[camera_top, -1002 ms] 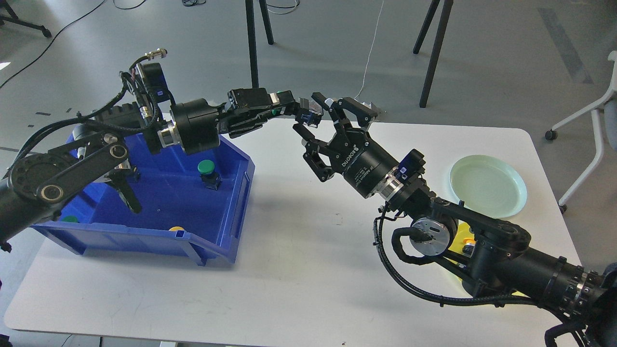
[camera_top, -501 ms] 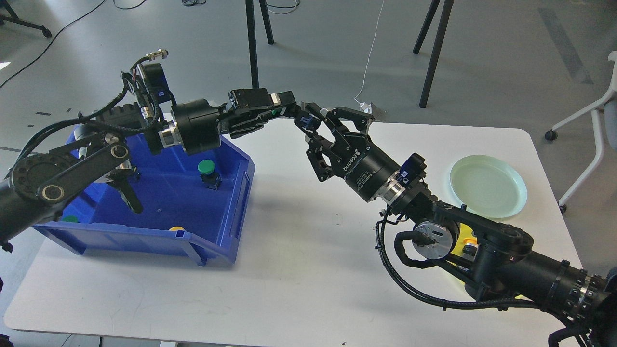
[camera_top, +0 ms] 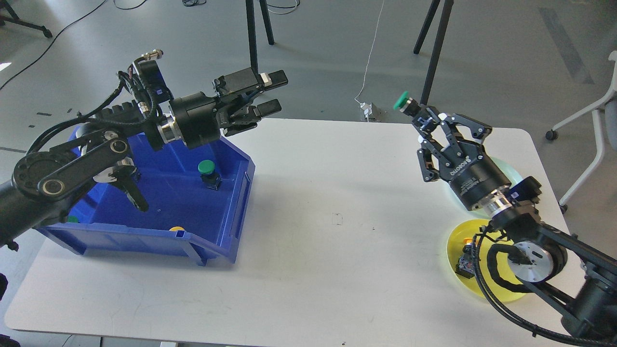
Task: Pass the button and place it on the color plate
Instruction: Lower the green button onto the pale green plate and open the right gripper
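My right gripper (camera_top: pixel 430 118) is shut on a green-capped button (camera_top: pixel 401 100) and holds it high above the table's right side, beyond the far left edge of the pale green plate (camera_top: pixel 512 169), which the gripper mostly hides. My left gripper (camera_top: pixel 275 90) is open and empty, above the far right corner of the blue bin (camera_top: pixel 226 231). The yellow plate (camera_top: pixel 458 238) lies at the front right under my right arm and carries a yellow-capped button (camera_top: pixel 466 239).
The blue bin on the left holds a green-capped button (camera_top: pixel 206 167), a yellow one (camera_top: pixel 176 229) and another green one (camera_top: pixel 72 219). Tripod legs (camera_top: pixel 434 53) stand behind the table. A white chair (camera_top: pixel 597 111) is at the far right.
The green button passed from my left gripper to my right. My right gripper closed on it and swung right toward the plates. My left gripper opened and rose slightly.
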